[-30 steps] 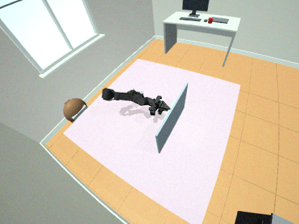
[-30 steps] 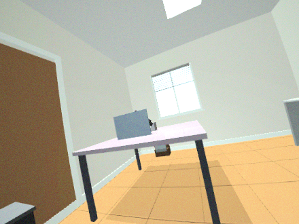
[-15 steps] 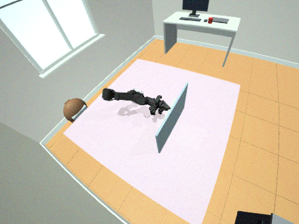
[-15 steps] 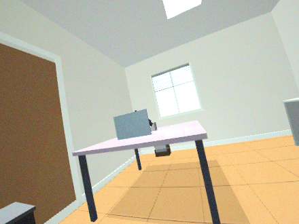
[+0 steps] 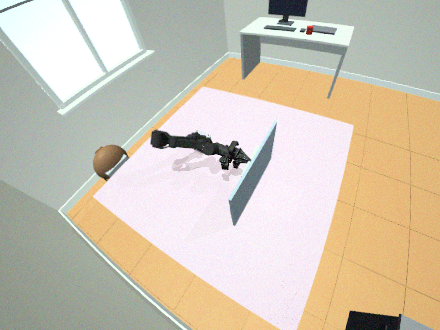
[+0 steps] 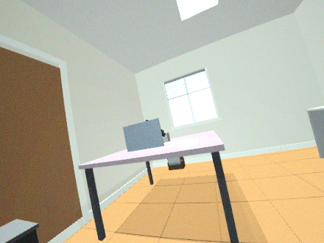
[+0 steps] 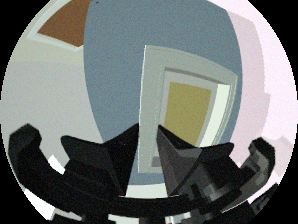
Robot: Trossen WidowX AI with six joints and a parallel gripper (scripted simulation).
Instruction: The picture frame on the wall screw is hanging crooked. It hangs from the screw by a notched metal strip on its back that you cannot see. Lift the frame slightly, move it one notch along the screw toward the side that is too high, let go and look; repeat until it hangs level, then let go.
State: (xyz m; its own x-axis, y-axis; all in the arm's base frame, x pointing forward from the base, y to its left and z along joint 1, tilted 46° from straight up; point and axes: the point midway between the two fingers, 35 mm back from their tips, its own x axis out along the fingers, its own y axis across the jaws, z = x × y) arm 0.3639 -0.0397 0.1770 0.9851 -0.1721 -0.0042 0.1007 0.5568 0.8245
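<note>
The picture frame [image 7: 152,90] has a grey-green border around a pale mat and a yellow-olive picture. It hangs against the blue-grey panel [image 5: 252,175] [image 6: 143,134] [image 7: 115,60]. The wrist view is turned, with the table on its right, so the frame's upper rail is on the left. That rail looks slightly slanted, but fisheye distortion makes its exact tilt unclear. My gripper [image 5: 249,160] [image 7: 148,127] is shut on this upper rail, one finger on each side. The screw and the notched strip are hidden. In the exterior view, the panel hides the frame and gripper.
The panel stands upright on the pale pink table [image 5: 300,225] [image 6: 195,141]. The arm [image 5: 205,145] reaches to it from the window side. A brown rounded chair [image 5: 107,157] is at the table's edge. A white desk [image 5: 257,26] with a monitor stands farther back.
</note>
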